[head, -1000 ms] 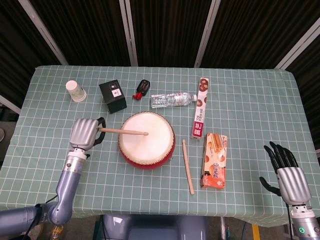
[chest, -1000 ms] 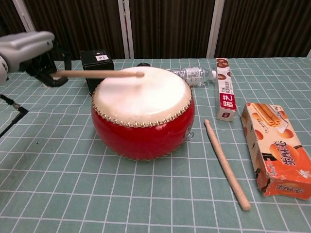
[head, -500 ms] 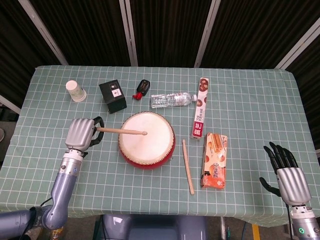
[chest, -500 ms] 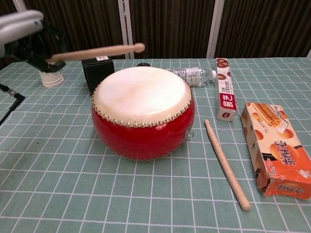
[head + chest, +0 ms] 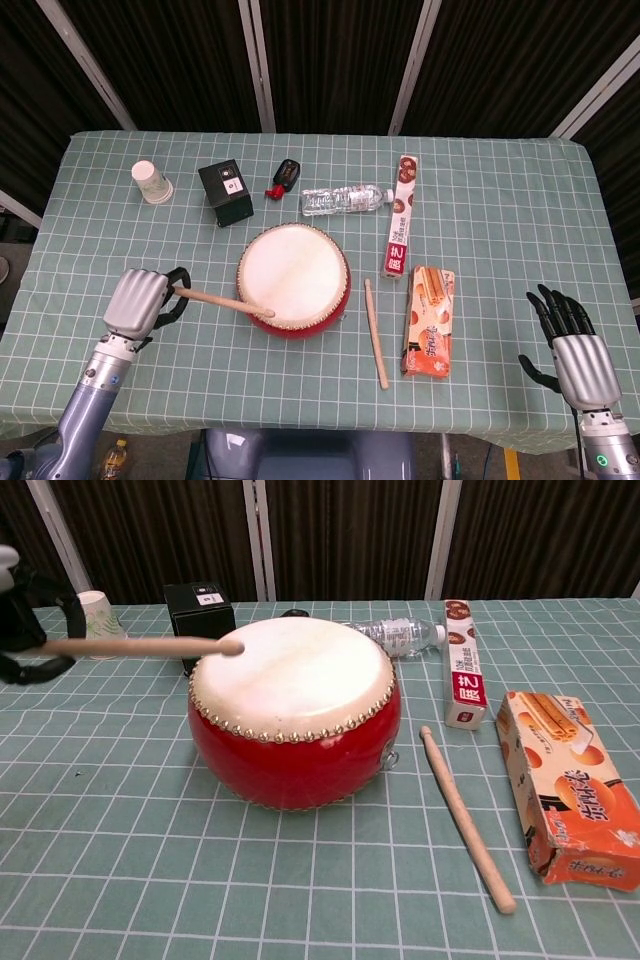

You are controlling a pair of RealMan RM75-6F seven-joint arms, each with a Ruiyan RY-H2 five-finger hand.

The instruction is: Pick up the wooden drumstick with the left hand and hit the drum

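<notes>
Two drumsticks are present. One wooden drumstick is gripped in the left hand, left of the drum; its tip lies over the near-left edge of the drumhead, contact not determinable. The spare drumstick lies on the worktop between the drum and the biscuit box. The right hand holds nothing, fingers spread, at the worktop's near right corner.
</notes>
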